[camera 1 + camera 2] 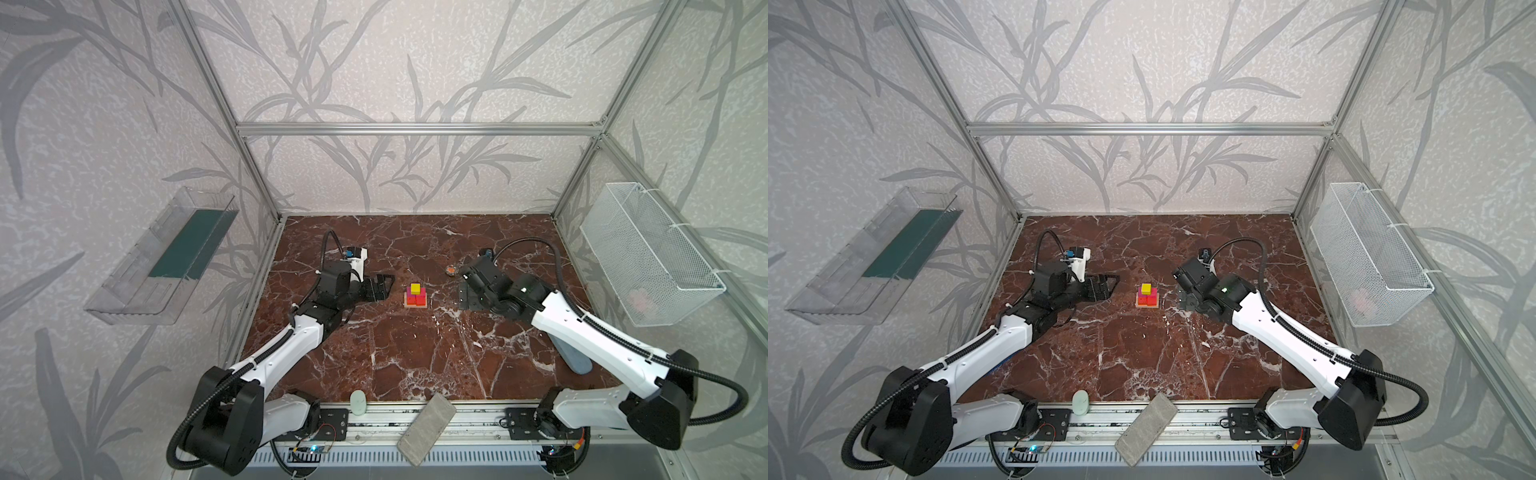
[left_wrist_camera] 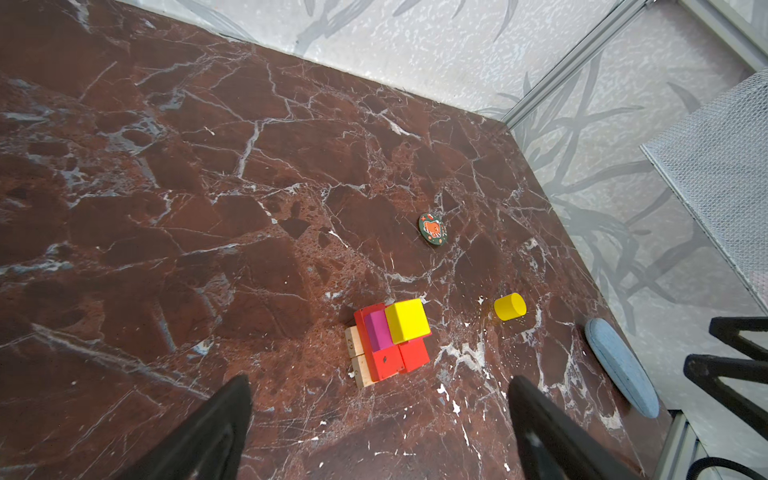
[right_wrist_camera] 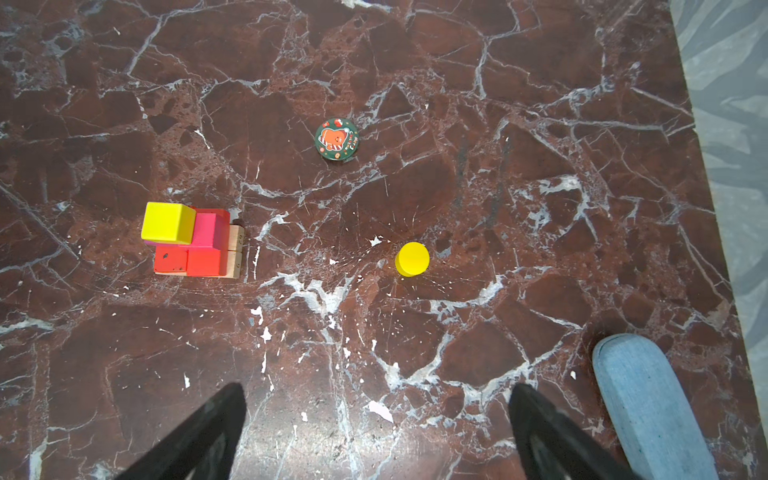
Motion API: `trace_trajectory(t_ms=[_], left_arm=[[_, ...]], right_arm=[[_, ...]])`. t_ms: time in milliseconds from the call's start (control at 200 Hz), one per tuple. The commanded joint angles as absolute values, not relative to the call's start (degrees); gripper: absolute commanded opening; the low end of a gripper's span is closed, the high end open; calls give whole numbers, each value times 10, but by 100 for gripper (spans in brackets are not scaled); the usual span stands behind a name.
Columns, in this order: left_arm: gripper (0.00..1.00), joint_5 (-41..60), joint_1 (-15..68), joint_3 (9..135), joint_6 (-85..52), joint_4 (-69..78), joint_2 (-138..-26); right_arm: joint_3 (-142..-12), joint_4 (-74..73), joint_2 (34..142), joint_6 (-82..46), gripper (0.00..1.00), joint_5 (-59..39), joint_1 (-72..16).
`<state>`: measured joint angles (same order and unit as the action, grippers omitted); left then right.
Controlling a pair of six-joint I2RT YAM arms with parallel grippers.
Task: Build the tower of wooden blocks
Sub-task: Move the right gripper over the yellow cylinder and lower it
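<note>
Right wrist view: tower [image 3: 189, 241] lacks only the yellow cylinder [image 3: 412, 259]; left hand [image 2: 380, 382] and right hand [image 3: 376, 390] open, empty; next, probably grasp it

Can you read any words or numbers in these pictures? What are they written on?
"29", maybe: stamped on the end of the tan bar; small, so not certain.
"6" or "9": stamped on the end of the second tan bar; I cannot tell which way up it goes.
Lettering on the round green disc with the orange bear: too small to read.
Nothing else can be read.
</note>
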<state>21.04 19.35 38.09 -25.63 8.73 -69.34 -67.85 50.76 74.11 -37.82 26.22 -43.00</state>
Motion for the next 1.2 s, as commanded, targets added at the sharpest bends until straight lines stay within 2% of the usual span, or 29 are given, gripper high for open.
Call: trace_trajectory(t_ms=[0,170,470,735,965,1195], left_arm=[[94,222,192,381,-271,112,-690],[94,219,192,380,-274,106,-670],[97,155,192,381,-224,17,-576],[99,117,192,377,-217,-11,-511],[99,84,192,385,-198,-48,-493],[99,63,192,381,-192,-46,-474]], right_arm=[[-656,504,710,-370,99,278,-417],[-630,500,695,-327,99,273,-387],[-578,464,692,-276,99,232,-324],[-576,416,774,-250,96,194,-300],[-584,373,819,-230,91,136,-271],[-582,344,859,-228,90,103,-252]])
